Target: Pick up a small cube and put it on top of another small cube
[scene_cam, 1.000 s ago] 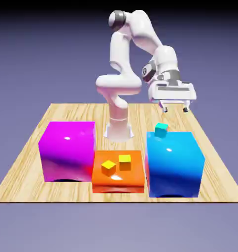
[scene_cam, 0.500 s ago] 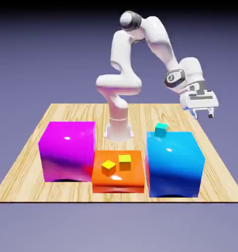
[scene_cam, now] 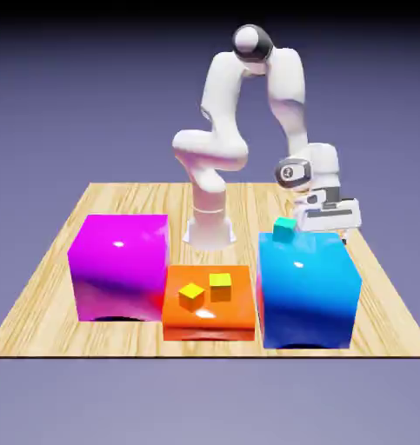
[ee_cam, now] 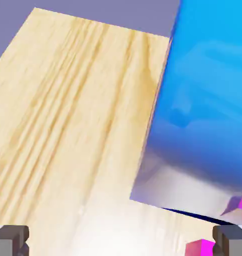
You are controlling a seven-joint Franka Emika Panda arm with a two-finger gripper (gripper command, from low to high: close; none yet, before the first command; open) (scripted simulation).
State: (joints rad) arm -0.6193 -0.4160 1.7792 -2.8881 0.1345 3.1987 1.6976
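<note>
The white arm (scene_cam: 248,113) is rising from its base near the middle of the worktop (scene_cam: 48,287), arching up and folding down so that the hand (scene_cam: 339,233) is hanging low behind the big blue block (scene_cam: 307,288), toward the exterior view's right. In that view the block's top edge is hiding most of the fingers, so their spread cannot be read there. A small teal cube (scene_cam: 284,229) is sitting on the blue block's far left corner, just beside the hand. Two small yellow cubes (scene_cam: 192,296) are lying on the flat orange block (scene_cam: 208,304), which is sitting between the blue block and the large magenta block (scene_cam: 119,265).

The hand view is showing what the exterior view is not: the two grey fingertips (ee_cam: 10,239) are standing wide apart at the bottom corners with nothing between them, and the small magenta cube (ee_cam: 202,247) is lying on the wood beside the blue block's glossy wall, right next to the finger at that view's right.
</note>
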